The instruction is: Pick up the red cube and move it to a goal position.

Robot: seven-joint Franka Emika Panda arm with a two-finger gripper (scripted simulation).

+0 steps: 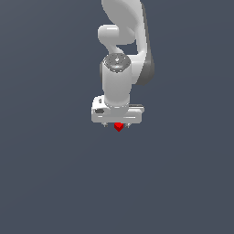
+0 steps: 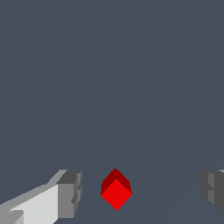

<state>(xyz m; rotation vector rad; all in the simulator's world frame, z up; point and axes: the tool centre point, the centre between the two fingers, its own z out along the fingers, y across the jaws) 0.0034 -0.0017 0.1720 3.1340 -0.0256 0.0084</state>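
**Red cube sits between the spread fingers of the gripper**

We see the white arm reaching down over the plain dark grey counter, its wrist pointing straight at the surface. The gripper hangs at the lower end of the arm, and only the short tips of its fingers show beneath the broad white hand body in the exterior view.

The red cube lies directly under the gripper, centred between the two fingertips. In the exterior view it peeks out just below the hand, a small bright red shape far narrower than the gripper's width.

In the wrist view we see the gripper standing wide apart: one grey finger pad on one side of the red cube, the other pad at the opposite edge of the picture. There is clear grey counter showing between the cube and each pad, so neither finger touches it. The cube is turned so that one of its corners points toward the camera, with a brighter face and a darker face both visible.

We cannot tell from these views whether the fingertips have reached the height of the cube or sit just above it.
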